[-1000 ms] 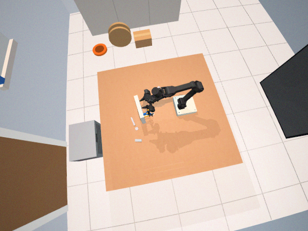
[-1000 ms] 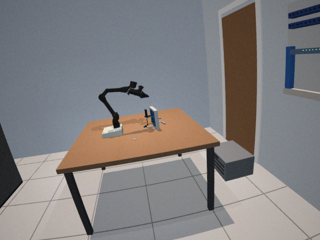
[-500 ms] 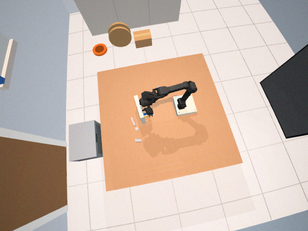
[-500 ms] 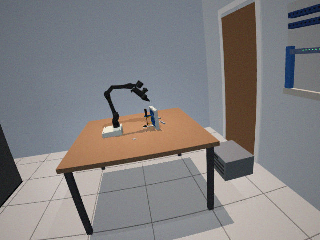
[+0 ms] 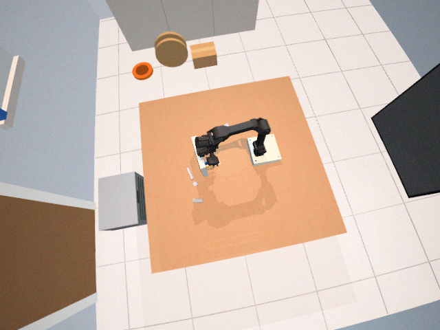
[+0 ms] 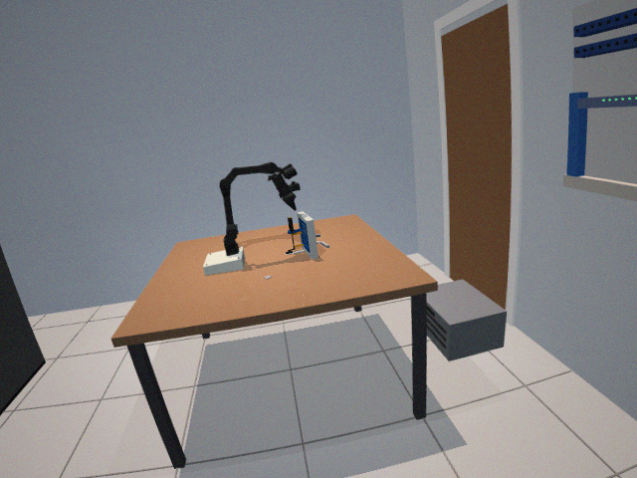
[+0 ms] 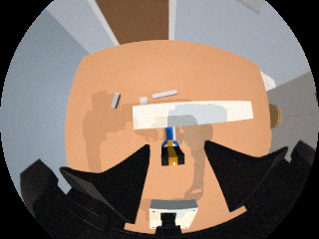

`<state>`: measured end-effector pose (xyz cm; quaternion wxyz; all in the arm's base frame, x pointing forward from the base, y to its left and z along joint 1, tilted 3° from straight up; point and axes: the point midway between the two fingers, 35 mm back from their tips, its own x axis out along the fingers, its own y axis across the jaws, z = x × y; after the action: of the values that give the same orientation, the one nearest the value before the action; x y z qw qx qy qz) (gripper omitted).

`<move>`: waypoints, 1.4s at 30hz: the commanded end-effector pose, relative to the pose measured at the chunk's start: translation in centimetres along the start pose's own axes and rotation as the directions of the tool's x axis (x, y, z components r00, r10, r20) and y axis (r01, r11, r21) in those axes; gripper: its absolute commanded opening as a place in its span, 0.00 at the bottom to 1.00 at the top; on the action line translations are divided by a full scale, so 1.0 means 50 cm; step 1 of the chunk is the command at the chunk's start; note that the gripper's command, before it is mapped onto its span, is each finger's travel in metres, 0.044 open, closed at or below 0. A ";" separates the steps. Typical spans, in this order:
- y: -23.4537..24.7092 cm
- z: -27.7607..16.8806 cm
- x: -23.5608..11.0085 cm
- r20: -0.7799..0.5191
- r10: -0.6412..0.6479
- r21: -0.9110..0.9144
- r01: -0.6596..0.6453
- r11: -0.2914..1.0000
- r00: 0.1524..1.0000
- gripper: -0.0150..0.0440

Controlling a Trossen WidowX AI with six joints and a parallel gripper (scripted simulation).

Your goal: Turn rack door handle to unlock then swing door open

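1. Exterior view: the handle [image 5: 210,166] [image 6: 290,224] [image 7: 172,153] stood upright, below the fingers [image 5: 208,155] [image 6: 295,208] and a little left of their tips, on the arm's side of the rack [image 5: 204,172] [image 6: 312,236] [image 7: 150,117].
2. The handle's long axis ran vertically; the fingers slanted down and right above it. The coming move seemed to need a shift left and down before squeezing.
3. In the wrist view the handle showed in the gap between the fingers, which stood about two-thirds open and had hold of nothing.
4. Count: one arm [image 5: 241,126] [image 6: 253,168], two fingers, one handle, one rack, and, in the top view, three small pale pieces [image 5: 190,173] [image 7: 164,94] at the rack's left and near side on the bench [image 5: 248,220] [image 6: 328,288] [image 7: 125,65].
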<state>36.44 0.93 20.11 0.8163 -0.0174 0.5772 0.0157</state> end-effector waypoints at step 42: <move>0.005 -0.074 0.096 -0.358 -0.002 -0.023 -0.007 1.000 0.934 0.76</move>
<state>34.70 1.12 15.10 0.7000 -0.0251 0.7134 0.0202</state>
